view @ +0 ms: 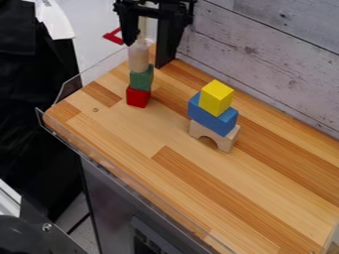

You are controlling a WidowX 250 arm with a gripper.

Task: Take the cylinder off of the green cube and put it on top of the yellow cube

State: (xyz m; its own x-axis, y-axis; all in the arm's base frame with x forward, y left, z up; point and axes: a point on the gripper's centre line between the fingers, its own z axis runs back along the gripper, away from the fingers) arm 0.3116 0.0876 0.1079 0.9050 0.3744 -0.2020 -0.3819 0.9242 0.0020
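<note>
"Dark metal hardware (23,238) is occupying the lower left corner, nearest us. Are we recording any progress?"

"We are recording none completed. Our cylinder (138,57) is standing upright on the green cube (141,79), which is resting on the red cube (138,96). Above, the gripper (145,54) is hanging with its fingers spread, one on either side of the cylinder's upper part (we are judging it ungripped)."

"So what are we listing as outstanding?"

"We are listing everything: grasping, lifting, carrying across and setting down on the yellow cube (216,97). That cube is sitting on the blue block (212,115), itself lying across the wooden arch (214,135)."

"Brands, labels, writing?"

"We are noting a dark panel (143,238) on the cabinet front, but we are reading no words anywhere."
</note>
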